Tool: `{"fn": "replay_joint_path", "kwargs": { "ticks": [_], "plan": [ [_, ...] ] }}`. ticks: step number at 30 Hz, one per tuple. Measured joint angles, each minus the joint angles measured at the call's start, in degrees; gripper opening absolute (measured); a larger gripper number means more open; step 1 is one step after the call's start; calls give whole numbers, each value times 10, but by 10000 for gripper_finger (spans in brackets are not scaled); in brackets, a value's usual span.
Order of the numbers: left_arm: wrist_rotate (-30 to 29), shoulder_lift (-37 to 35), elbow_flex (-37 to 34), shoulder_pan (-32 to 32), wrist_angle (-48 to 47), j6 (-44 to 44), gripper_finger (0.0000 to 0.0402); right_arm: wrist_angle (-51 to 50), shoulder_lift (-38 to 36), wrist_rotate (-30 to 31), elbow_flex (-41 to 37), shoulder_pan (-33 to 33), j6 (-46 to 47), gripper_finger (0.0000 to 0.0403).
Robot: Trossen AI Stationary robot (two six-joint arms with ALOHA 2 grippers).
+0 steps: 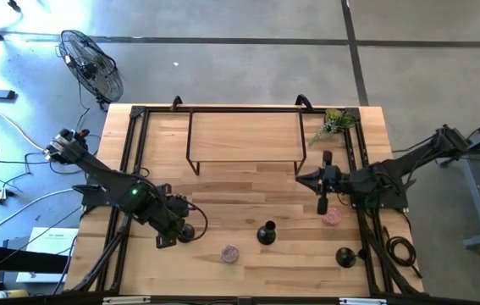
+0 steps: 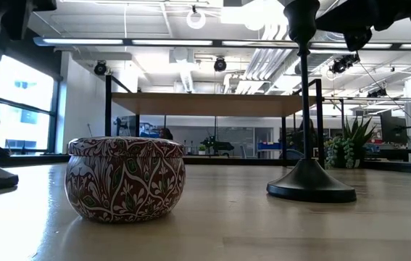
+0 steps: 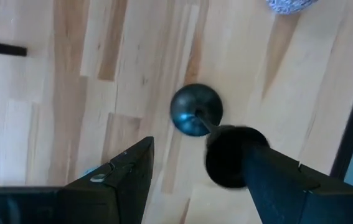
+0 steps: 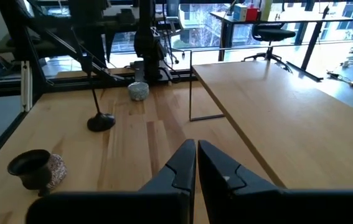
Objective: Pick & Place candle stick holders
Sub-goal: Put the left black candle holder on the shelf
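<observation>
Holders: we counted three candle stick holders; one (image 1: 266, 233) stood mid-table, one (image 1: 345, 257) near the right front edge.
Left gripper (image 1: 174, 237): we saw it half open around the third holder (image 3: 196, 111), upright.
Right gripper (image 1: 322, 206): closed, empty.

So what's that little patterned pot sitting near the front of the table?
The pot is a low, round tin with a lid, and the lid is on. Its slightly bulging sides are covered in a dark red and white leafy pattern with touches of green, and it looks like printed metal. It stands upright on the pale wooden table, near the front edge. Nothing touches it but the table. A black candle stick holder stands apart from it, to its right in the low view.
</observation>
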Motion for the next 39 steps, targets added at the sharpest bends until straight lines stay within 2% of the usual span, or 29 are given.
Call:
{"fn": "replay_joint_path", "kwargs": {
  "ticks": [8, 11, 15, 21, 23, 26, 30, 33, 39],
  "plan": [
    [4, -2, -34, 0, 16, -15, 228, 10, 0, 29, 0, 25, 11, 12],
    [5, -3, -34, 0, 29, -12, 215, 17, 0, 42, 0, 32, 11, 12],
    [5, -3, -34, 0, 29, -8, 165, 17, 0, 59, 0, 37, 11, 12],
    [15, -3, -35, 0, 46, 30, 29, 17, 0, 59, 0, 37, 11, 12],
    [24, -3, -35, 0, 53, 38, 19, 17, 0, 60, 0, 37, 11, 12],
    [8, -1, -27, -1, 37, 41, 31, 17, 0, 60, 0, 37, 9, 12],
    [-14, 3, 6, 0, 2, 47, 12, 17, 0, 65, 0, 37, 7, 12],
    [-31, 3, 52, 0, -30, 51, 12, 17, 0, 74, 0, 37, -4, 12],
    [-59, 41, 193, 0, -148, 66, 9, 17, 0, 75, 0, 37, -9, 12]
  ]
}}
